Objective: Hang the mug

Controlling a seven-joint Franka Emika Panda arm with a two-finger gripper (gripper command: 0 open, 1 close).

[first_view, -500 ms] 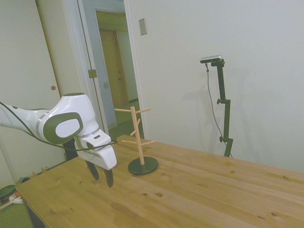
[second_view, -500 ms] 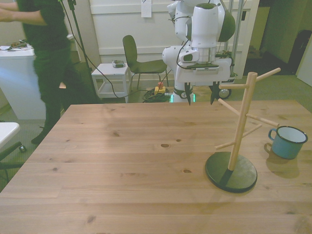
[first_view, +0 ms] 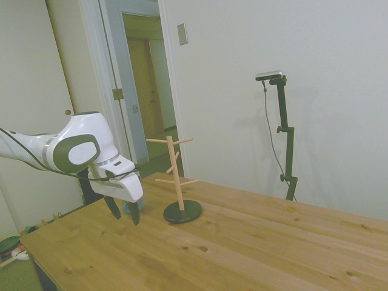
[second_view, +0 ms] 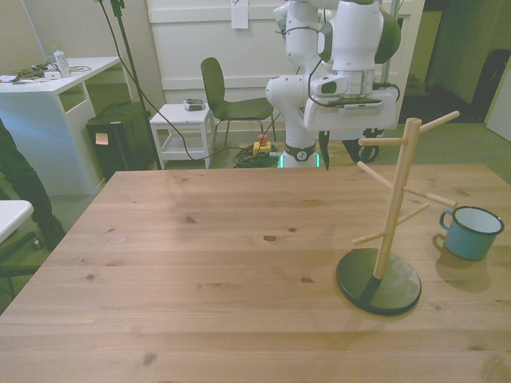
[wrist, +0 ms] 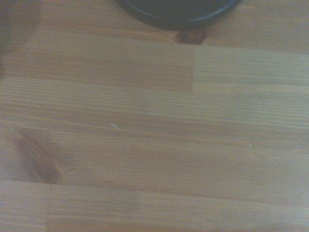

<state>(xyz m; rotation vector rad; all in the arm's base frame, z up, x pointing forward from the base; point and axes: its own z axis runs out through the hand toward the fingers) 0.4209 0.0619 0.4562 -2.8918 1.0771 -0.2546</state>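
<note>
- Right, your one gripper (first_view: 123,214) has its jaws spread wide with nothing between them; two dark fingers (first_view: 113,208) point down, clear of the table (second_view: 200,263).
- In the front view the gripper (second_view: 339,149) hangs over the far table edge, behind the rack; one finger is partly hidden by a peg.
- One mug rack (second_view: 387,215): wooden post on a round dark base. You can count about six pegs in the front view, all bare.
- One mug (second_view: 469,232), light blue with a black rim, upright on the table at the front view's right, just beside the rack base, handle toward the rack. Well apart from the gripper.
- Wrist view gives you only wood grain plus the edge of the dark base (wrist: 176,12).
- One person's leg (second_view: 24,195) at the front view's left edge.
</note>
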